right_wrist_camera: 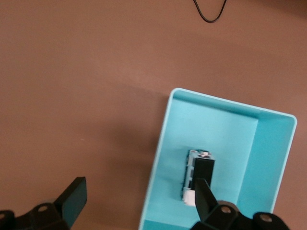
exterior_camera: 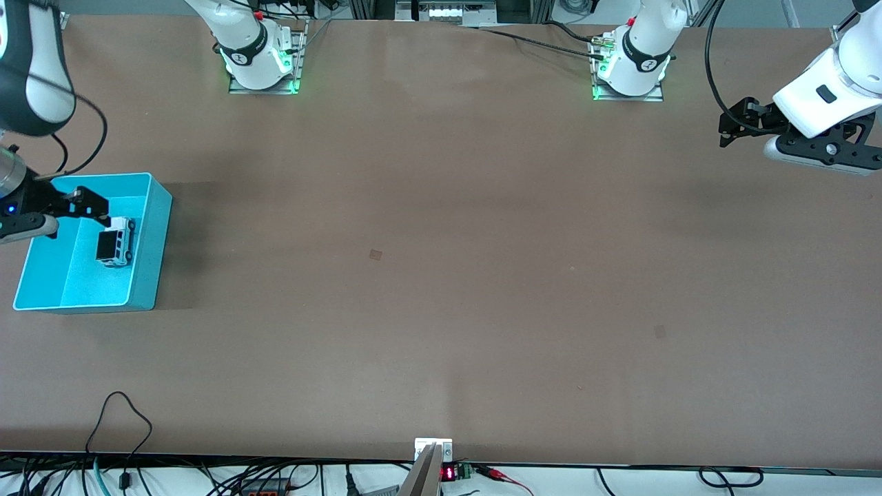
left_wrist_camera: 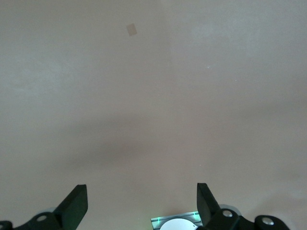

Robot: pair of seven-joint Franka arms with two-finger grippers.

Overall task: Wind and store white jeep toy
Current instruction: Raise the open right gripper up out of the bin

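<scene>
Now white jeep toy (exterior_camera: 115, 241) in turquoise bin (exterior_camera: 157, 234), just under released right end effector (exterior_camera: 86, 207), left end effector (exterior_camera: 741, 124) released, waiting over counter (exterior_camera: 441, 275)

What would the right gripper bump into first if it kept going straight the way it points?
Probably the turquoise bin. The right gripper hangs open over the bin's edge, one of its jaws above the white jeep toy lying inside, the other above bare table. Depth is unclear, so rim or jeep could come first.
</scene>
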